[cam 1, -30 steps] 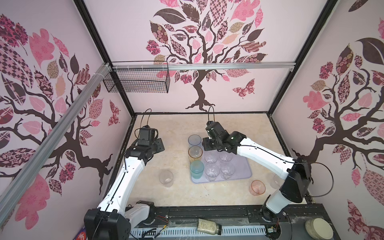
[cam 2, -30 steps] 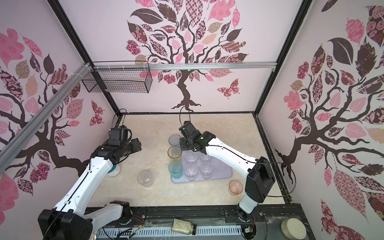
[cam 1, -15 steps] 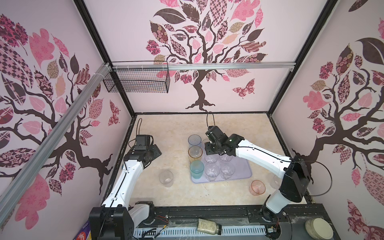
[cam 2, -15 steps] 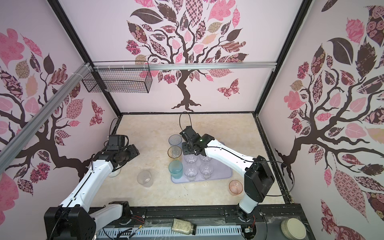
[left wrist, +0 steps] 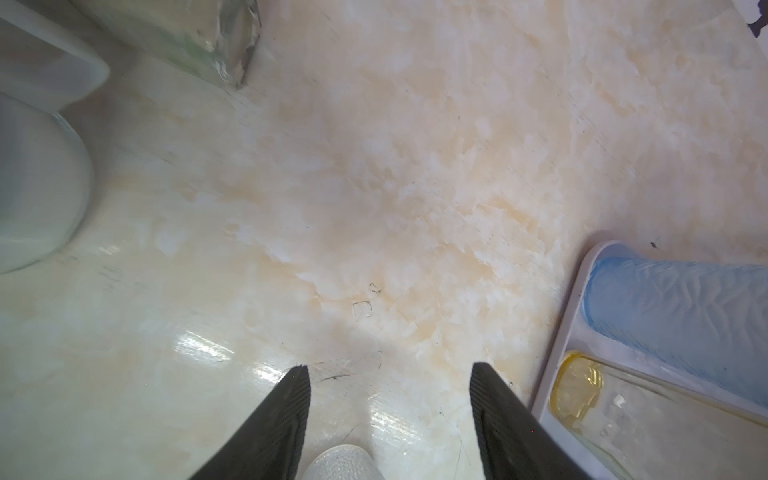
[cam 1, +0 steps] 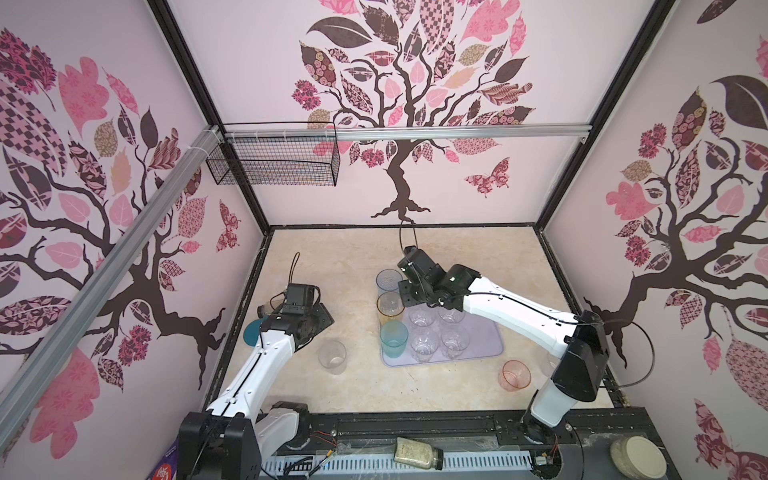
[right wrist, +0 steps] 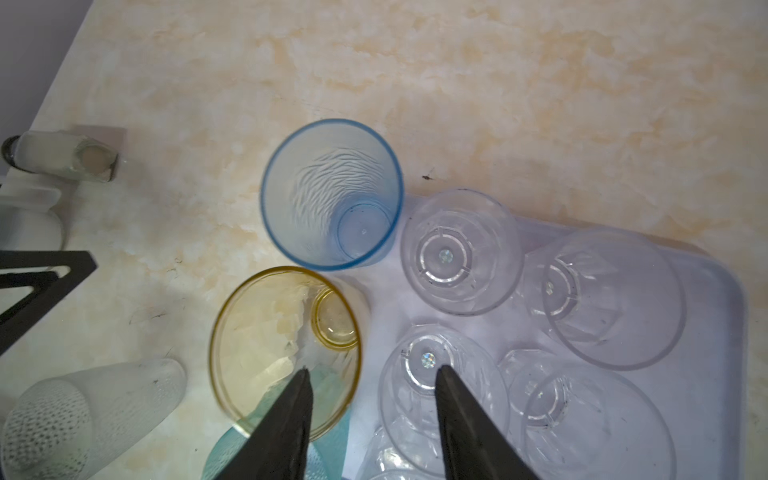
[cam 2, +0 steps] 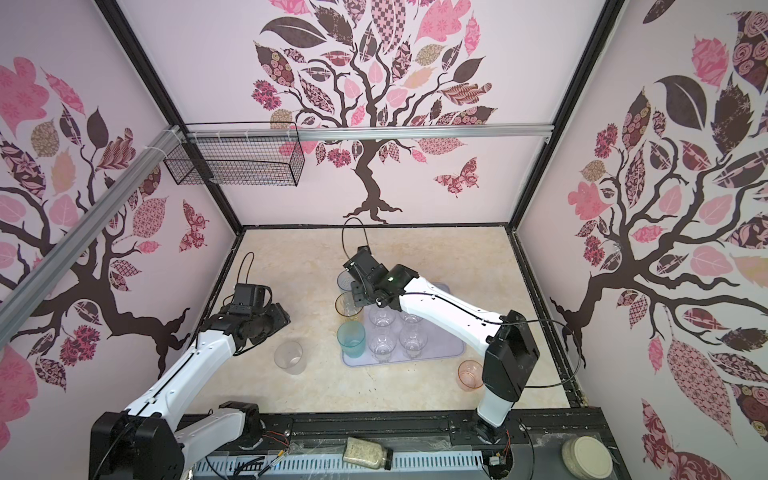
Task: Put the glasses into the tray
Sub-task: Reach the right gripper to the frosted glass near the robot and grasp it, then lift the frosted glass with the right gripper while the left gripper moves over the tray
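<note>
Glasses [cam 1: 422,347] packed tight on the tray [cam 1: 486,340].
We judge this saves room; left claw [left wrist: 390,367] and right claw [right wrist: 372,369] are released, empty.

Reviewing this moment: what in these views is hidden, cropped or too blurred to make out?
Round teal-topped object, in a top view: the left arm covers most of it; identity unclear.
Pale rounded shapes, left wrist view: blurred and cut by the frame edge.
Tall blue-grey ribbed tumbler, left wrist view: upper part cropped by the edge.
Teal tumbler, right wrist view: mostly behind the amber tumbler, cropped by the edge.
</note>
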Robot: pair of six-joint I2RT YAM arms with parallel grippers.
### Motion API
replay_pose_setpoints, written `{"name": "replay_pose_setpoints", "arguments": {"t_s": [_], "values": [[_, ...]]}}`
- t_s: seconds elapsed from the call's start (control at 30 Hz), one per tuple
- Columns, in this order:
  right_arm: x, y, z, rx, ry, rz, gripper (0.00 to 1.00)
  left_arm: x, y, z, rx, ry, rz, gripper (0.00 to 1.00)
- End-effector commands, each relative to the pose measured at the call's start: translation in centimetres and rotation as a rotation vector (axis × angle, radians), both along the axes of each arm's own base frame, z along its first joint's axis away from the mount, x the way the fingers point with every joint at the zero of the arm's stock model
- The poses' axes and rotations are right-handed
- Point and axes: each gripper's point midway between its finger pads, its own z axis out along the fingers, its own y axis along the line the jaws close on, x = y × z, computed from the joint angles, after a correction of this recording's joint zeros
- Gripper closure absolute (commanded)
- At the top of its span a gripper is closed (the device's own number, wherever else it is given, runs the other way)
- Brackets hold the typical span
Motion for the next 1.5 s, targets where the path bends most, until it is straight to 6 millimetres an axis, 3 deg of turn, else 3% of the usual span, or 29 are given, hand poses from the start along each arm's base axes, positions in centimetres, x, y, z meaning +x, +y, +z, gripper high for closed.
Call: {"name": "replay_pose_setpoints", "arguments": {"t_s": [0.0, 0.13, 0.23, 0.33, 0.47, 0.57, 0.8, 1.17, 1.27, 1.47], "values": [[-0.4, 1.9, 1.5, -0.035, -0.053, 0.038, 0.49, 0.8, -1.7, -0.7, -0.078, -0.035, -0.016, 0.38], [-2.3, 6.2, 1.7, -0.002, -0.003, 0.152, 0.49, 1.1, -2.8, -1.3, -0.116, -0.025, -0.041, 0.4], [-4.3, 9.0, 0.6, -0.008, 0.068, 0.245, 0.5, 1.9, -2.4, 0.0, -0.085, -0.068, -0.054, 0.39], [-6.3, 10.3, -0.1, -0.05, 0.106, 0.334, 0.5, 2.9, -0.7, 2.0, -0.054, -0.091, -0.048, 0.38], [-9.0, 11.5, -1.9, -0.075, 0.138, 0.421, 0.49, 4.5, 3.3, 4.6, -0.054, -0.142, 0.04, 0.37], [-10.5, 12.9, -3.8, -0.107, 0.158, 0.476, 0.48, 5.3, 4.4, 6.3, -0.02, -0.169, 0.061, 0.36], [-10.5, 15.0, -7.9, -0.211, 0.199, 0.516, 0.46, 5.0, 5.0, 6.2, 0.015, -0.18, 0.072, 0.34], [-10.6, 16.3, -12.9, -0.261, 0.263, 0.543, 0.5, 5.0, 5.4, 6.3, 0.042, -0.187, 0.071, 0.34], [-10.0, 17.1, -12.7, -0.25, 0.239, 0.533, 0.55, 5.0, 5.3, 6.3, 0.038, -0.188, 0.069, 0.34], [-9.6, 18.0, -11.0, -0.221, 0.214, 0.533, 0.84, 4.9, 5.3, 7.0, 0.038, -0.192, 0.067, 0.34]]}}
